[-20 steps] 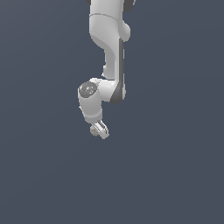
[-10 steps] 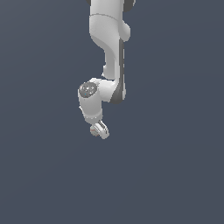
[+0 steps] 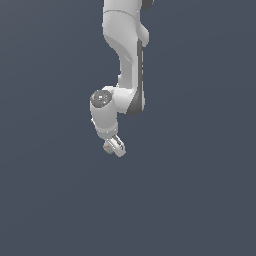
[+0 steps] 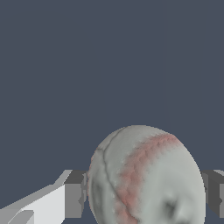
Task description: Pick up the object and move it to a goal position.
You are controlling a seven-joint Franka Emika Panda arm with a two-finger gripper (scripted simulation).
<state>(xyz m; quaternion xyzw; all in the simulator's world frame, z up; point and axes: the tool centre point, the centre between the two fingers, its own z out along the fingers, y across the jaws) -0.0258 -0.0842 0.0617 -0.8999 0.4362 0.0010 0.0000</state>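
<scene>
Pale grey-white ball [image 4: 146, 177] w/ reddish seam, in claw [image 4: 144, 194]

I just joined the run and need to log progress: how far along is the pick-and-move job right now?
The pick looks done: in the wrist view the ball sits between the fingers of the gripper, which look closed against its sides. In hand: the arm holds it at its tip in the exterior view. Left: delivery to the goal, though no goal marker shows, so I cannot tell how near that is.
</scene>
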